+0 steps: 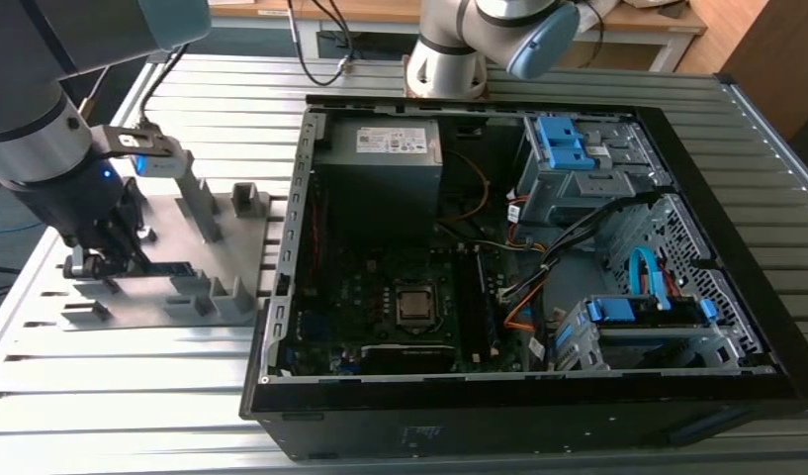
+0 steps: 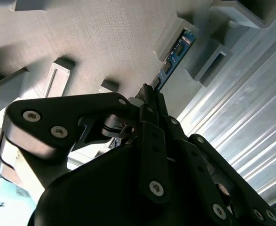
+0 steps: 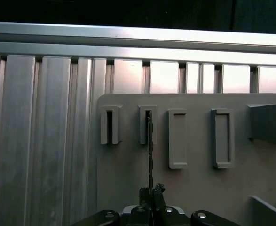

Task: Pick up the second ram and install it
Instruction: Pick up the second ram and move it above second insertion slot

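Where the jaws meet, the second ram (image 2: 174, 59) sits pinched.

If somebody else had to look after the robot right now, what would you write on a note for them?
Gripper: shut on the second ram, pinching its flat sides.
Second ram: on the grey fixture plate, with its far end sitting in a slot block. This is at the exterior view's left, beside the open computer case.
Done: the ram is gripped.
Left: the ram is not out of the fixture and not yet installed in the case.
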Controlling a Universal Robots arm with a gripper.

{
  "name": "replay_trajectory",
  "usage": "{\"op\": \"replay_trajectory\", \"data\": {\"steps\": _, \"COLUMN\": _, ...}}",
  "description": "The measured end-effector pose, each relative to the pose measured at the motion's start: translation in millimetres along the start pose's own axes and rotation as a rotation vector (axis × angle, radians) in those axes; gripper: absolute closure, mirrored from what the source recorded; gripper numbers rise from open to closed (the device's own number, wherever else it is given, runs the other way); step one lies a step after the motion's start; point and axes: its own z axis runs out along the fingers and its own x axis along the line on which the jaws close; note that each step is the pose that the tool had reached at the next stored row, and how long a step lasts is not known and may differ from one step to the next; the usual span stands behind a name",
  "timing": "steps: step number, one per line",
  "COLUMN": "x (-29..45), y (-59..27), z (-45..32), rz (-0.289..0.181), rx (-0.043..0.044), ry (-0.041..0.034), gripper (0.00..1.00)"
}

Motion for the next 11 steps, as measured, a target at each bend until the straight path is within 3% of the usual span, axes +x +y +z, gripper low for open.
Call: {"op": "replay_trajectory", "data": {"steps": 11, "x": -0.1, "y": -0.1, "z": -5.9, "rz": 0.0, "rx": -0.0001, "ry": -0.0034, "gripper": 0.86}}
